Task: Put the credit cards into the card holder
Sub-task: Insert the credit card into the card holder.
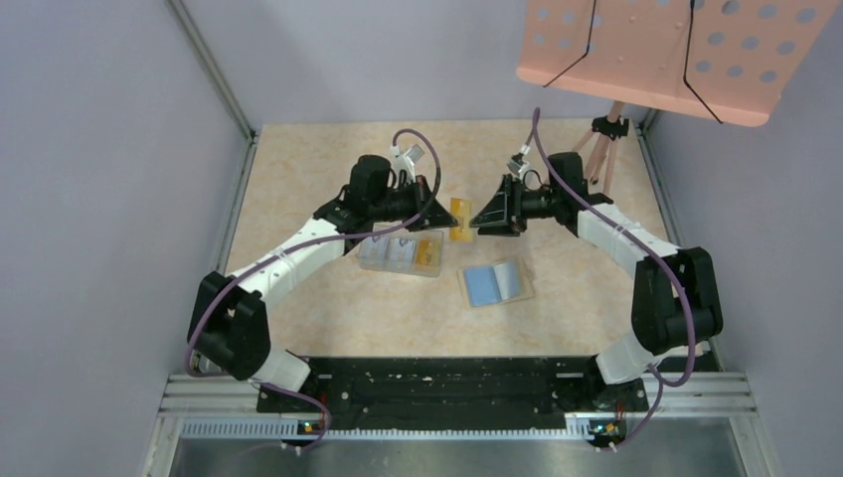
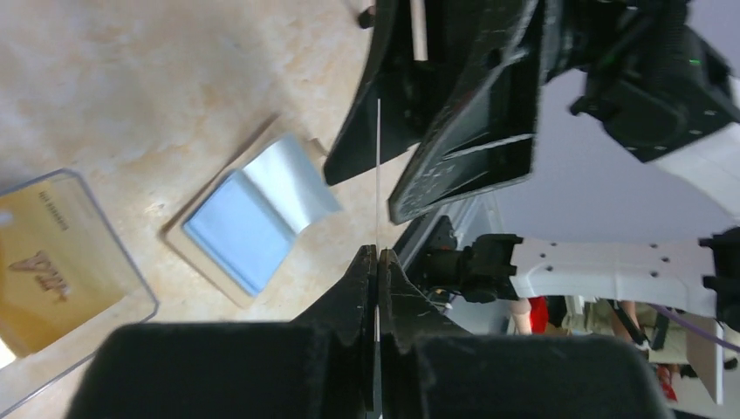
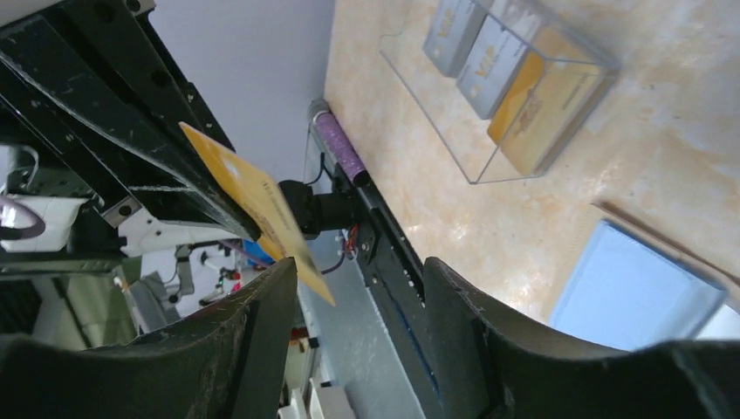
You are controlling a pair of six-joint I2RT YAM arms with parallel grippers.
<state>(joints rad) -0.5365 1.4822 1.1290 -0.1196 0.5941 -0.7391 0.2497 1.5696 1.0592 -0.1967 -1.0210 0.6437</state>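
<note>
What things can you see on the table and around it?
held card: one, yellow-orange, up in the air between the two grippers
clear box: one, see-through, on the table under the left arm
box cards: at least three, two silvery-grey and one yellow-orange, inside the clear box
card holder: one, tan with blue-grey lining, lying open on the table right of the box
table: one, beige and marbled
pink board: one, pink with holes, on a stand at the far right corner
purple cables: one on each arm
left gripper: black, shut on the held card
right gripper: black, open, right by the card, not pinching it
</note>
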